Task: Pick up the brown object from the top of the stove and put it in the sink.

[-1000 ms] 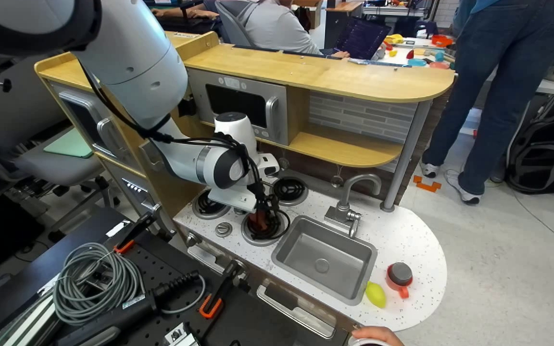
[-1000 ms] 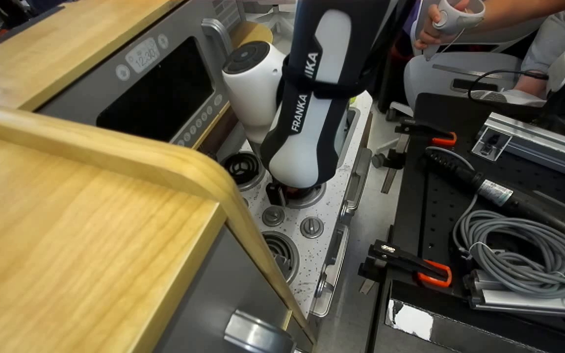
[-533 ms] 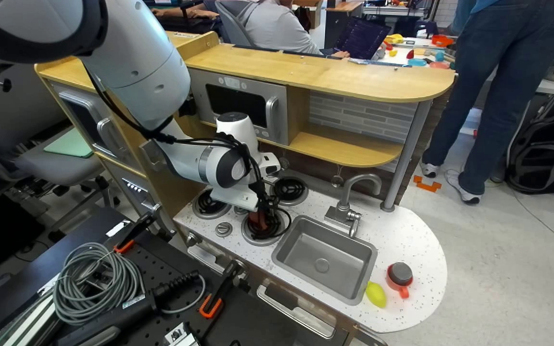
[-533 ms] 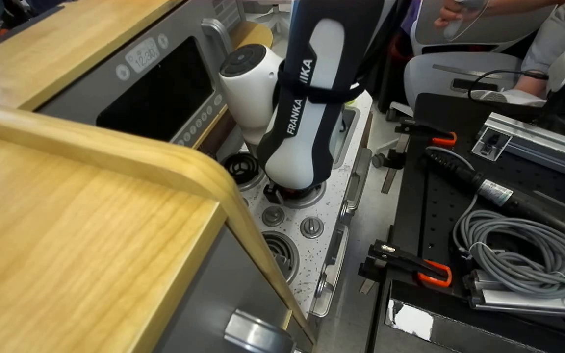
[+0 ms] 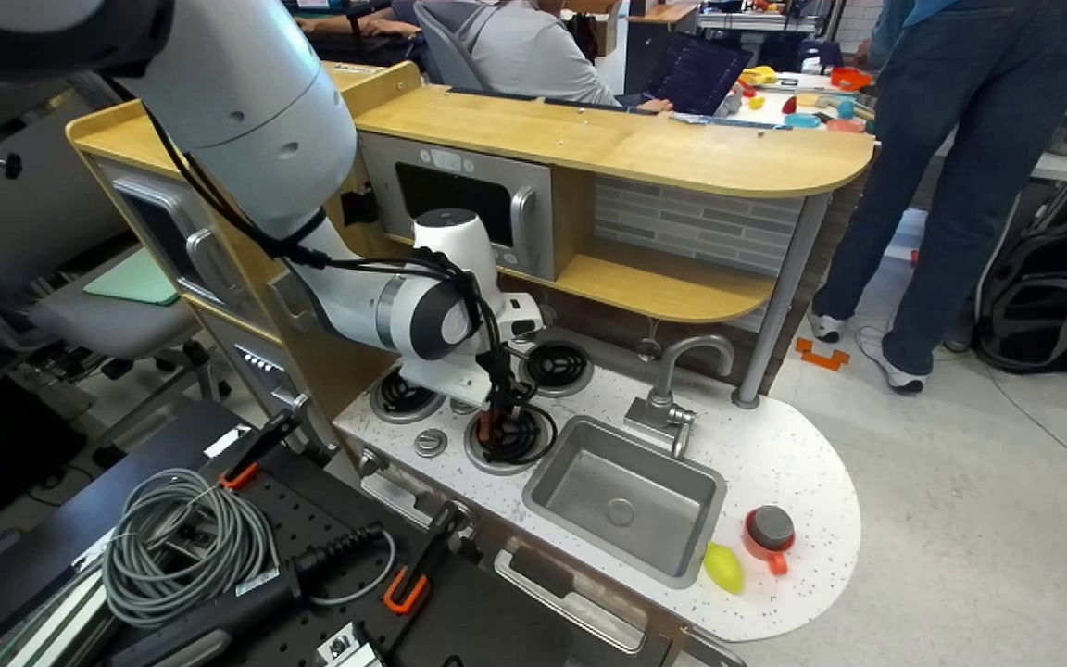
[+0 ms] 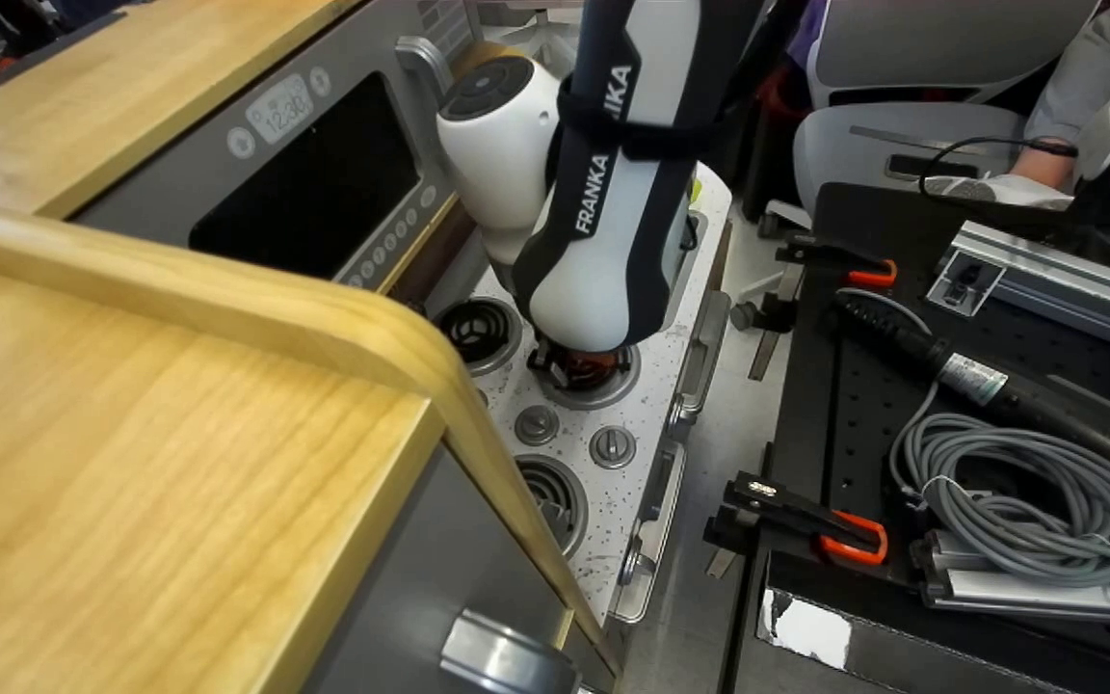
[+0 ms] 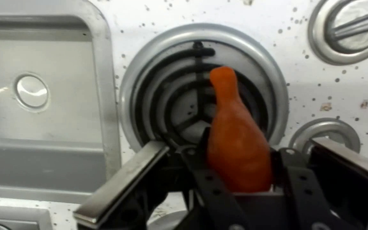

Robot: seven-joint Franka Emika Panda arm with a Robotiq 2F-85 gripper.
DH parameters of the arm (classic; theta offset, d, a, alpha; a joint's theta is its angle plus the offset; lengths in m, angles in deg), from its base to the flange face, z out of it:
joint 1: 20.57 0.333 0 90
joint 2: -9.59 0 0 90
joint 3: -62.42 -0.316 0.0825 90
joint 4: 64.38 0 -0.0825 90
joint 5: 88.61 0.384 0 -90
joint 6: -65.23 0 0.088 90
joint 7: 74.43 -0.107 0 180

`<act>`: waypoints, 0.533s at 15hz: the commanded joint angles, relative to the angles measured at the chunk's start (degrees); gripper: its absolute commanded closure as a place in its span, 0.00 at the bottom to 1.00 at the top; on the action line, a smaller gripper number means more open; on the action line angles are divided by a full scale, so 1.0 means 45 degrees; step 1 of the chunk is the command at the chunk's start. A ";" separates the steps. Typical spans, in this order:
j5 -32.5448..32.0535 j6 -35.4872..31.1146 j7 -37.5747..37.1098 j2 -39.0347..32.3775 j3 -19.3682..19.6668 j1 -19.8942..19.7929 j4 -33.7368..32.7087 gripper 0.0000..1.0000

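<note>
Gripper (image 7: 240, 156): clamped on the brown lump (image 7: 236, 137), gripping its broad end from both sides.
Brown lump: held over the burner (image 7: 184, 102) nearest the sink (image 5: 580, 500), its narrow neck pointing to the top of the wrist view; in both exterior views only a bit of it shows below the arm (image 5: 297, 176), and I cannot tell whether it touches the coils.
Stove (image 5: 557, 366): black coils in pale rings, set in a speckled white worktop (image 5: 802, 454), a grey knob (image 5: 431, 442) among them.
Sink: a grey metal basin just beside that burner; in the wrist view it lies left of the lump.
Faucet (image 5: 665, 384): silver, curved at the top, standing at the sink's back edge.
Yellow-green fruit (image 5: 724, 568): on the worktop by a corner of the sink.
Red cup (image 5: 756, 548): just beside the fruit, a round grey piece (image 5: 772, 525) sitting in it.
Microwave (image 5: 455, 199): behind and above the stove, with a dark window.
People: in an exterior view, a seated person (image 5: 538, 56) in grey beyond the wooden shelf (image 5: 626, 139), near a dark laptop (image 5: 696, 74); a standing person (image 5: 997, 157) in jeans to the right.
</note>
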 commanded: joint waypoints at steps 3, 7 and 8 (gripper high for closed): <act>-0.0123 0.0145 -0.0264 0.2615 0.1191 -0.0490 0.2629 0.98; -0.0314 0.0089 -0.0322 0.3437 0.2270 -0.0922 0.3245 0.98; -0.0399 0.0093 -0.0477 0.3325 0.2666 -0.0929 0.3157 0.98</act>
